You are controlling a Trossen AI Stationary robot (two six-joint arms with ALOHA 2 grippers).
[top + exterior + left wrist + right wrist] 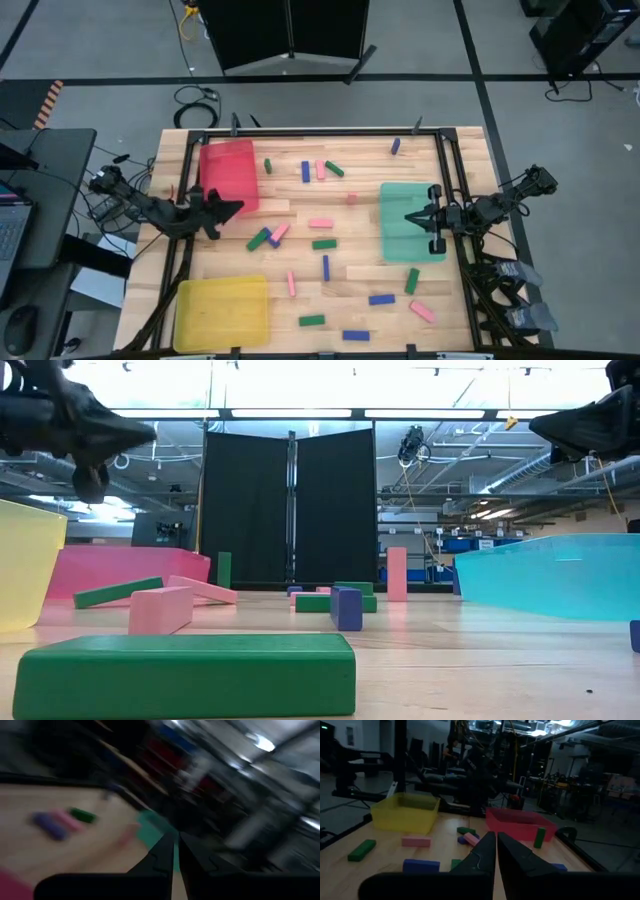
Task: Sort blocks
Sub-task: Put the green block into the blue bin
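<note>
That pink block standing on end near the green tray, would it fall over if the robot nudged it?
Probably. The upright pink block stands tall on a narrow end, so a push up high would likely tip it. Its flat faces suggest it wouldn't roll afterwards. It looks rigid, so the fingers could probably pinch it without it bending.

Matt blocks, translucent plastic trays, wooden table
</note>
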